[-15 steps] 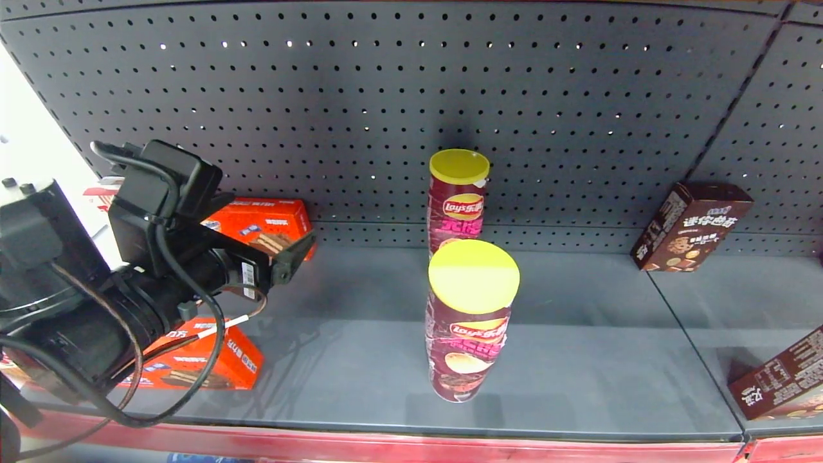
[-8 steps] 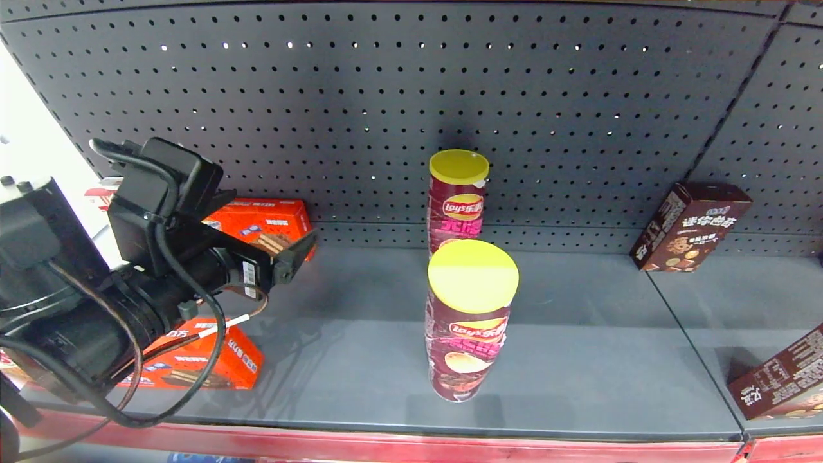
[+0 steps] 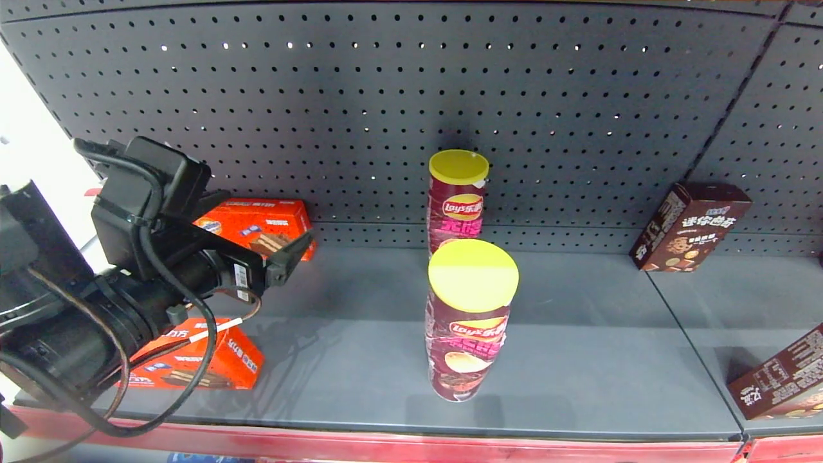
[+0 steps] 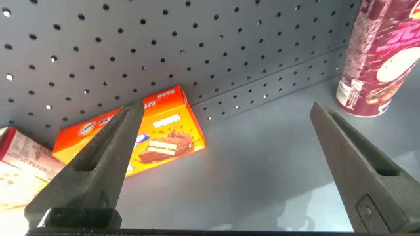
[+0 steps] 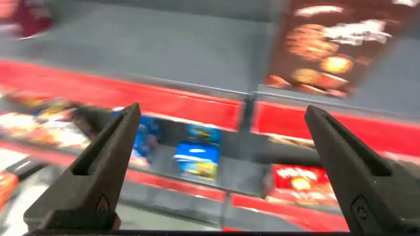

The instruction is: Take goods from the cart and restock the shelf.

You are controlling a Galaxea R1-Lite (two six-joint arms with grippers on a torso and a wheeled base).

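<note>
Two maroon chip cans with yellow lids stand mid-shelf, one at the back [image 3: 458, 199] and one in front [image 3: 469, 334]. An orange biscuit box [image 3: 263, 225] leans at the back left, and a second orange box [image 3: 199, 366] lies near the front edge. My left gripper [image 3: 265, 215] hovers over the shelf's left part, open and holding nothing. In the left wrist view its gripper [image 4: 226, 108] frames the back orange box [image 4: 141, 137], with a can [image 4: 384, 59] off to one side. My right gripper [image 5: 223, 110] is open and holds nothing, in front of the red shelf edge [image 5: 197, 101].
A brown cookie box [image 3: 691, 225] leans on the pegboard at the right, and another [image 3: 781, 379] sits at the front right. The grey shelf [image 3: 360, 360] is bare between the orange boxes and the cans. Packaged goods [image 5: 197, 160] lie on a lower level.
My left arm has drawn back slightly to the left, gripper still open. The cans and boxes have not moved.
</note>
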